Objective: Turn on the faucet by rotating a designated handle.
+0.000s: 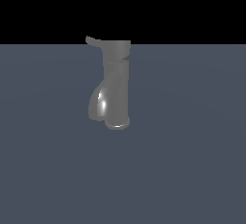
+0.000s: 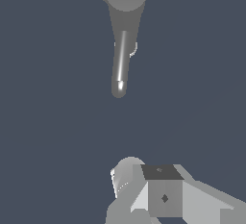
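1. the faucet (image 1: 115, 86) stands upright mid-table (image 1: 192, 170), its handle (image 1: 93, 40) jutting toward the exterior view's left.
2. the claw (image 2: 153, 194) sits well apart from it, holding nothing; its opening cannot be told.
3. reaching and turning the handle seemingly remain.

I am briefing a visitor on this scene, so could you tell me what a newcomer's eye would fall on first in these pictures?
First comes the dark grey glossy metal faucet, standing alone and upright on the flat blue-grey floor in the exterior view, a bright glint on its bulging spout. Next is the thin grey lever handle jutting from its cap towards the exterior view's left. In the wrist view, the white robot gripper sits well apart from the faucet.
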Robot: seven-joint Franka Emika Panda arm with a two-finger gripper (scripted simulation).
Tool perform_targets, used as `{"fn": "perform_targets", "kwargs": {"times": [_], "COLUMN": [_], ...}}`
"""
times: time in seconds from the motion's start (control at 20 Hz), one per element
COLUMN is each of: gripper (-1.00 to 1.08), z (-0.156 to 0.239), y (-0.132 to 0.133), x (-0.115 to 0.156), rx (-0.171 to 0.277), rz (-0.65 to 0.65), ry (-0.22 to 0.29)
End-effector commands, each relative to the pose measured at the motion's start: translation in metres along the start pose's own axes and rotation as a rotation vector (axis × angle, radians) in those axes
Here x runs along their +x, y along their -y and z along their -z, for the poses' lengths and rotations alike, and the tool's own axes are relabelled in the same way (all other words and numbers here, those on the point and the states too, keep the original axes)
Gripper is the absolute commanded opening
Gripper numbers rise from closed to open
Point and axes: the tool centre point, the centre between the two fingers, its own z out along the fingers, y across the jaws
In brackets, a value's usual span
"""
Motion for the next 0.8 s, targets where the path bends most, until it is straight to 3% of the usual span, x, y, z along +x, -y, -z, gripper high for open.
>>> {"fn": "perform_targets", "kwargs": {"times": [0.0,0.75], "gripper": [-1.0,-1.0], "z": [0.0,-0.009], "y": [0.0,-0.0074], "x": [0.0,0.0042], "rx": [0.0,0.011], "rz": [0.0,0.001], "ry": [0.0,0.03]}}
